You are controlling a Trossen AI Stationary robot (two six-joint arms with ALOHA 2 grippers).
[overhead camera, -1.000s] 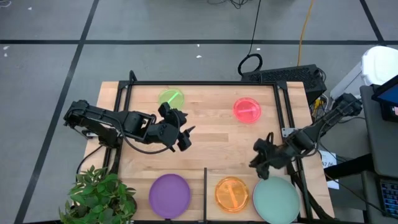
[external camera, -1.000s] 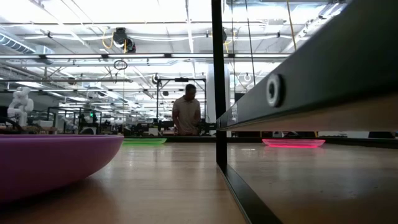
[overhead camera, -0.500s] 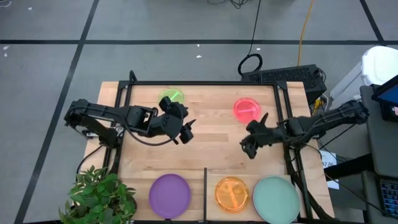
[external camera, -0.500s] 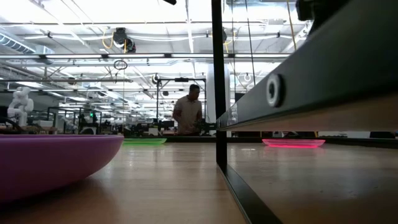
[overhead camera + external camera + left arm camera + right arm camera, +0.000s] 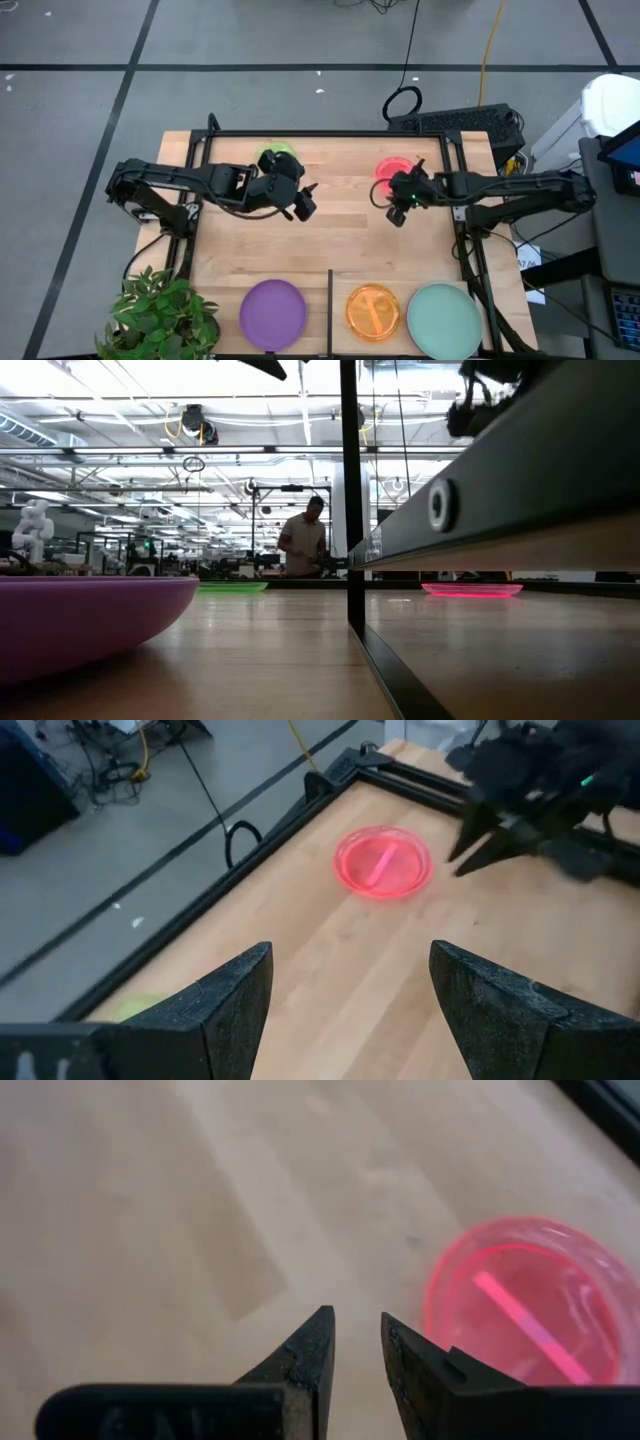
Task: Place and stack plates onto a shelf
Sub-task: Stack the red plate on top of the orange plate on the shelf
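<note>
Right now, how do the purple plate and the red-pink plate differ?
The purple plate is larger and opaque; the red-pink plate is smaller and see-through, with a bar across its middle. The purple plate lies at the near edge, left of the black divider bar; the red-pink plate lies at the far side. The right end effector hovers beside the red-pink plate; no end effector is near the purple plate. Both are round and lie flat, unstacked.
</note>
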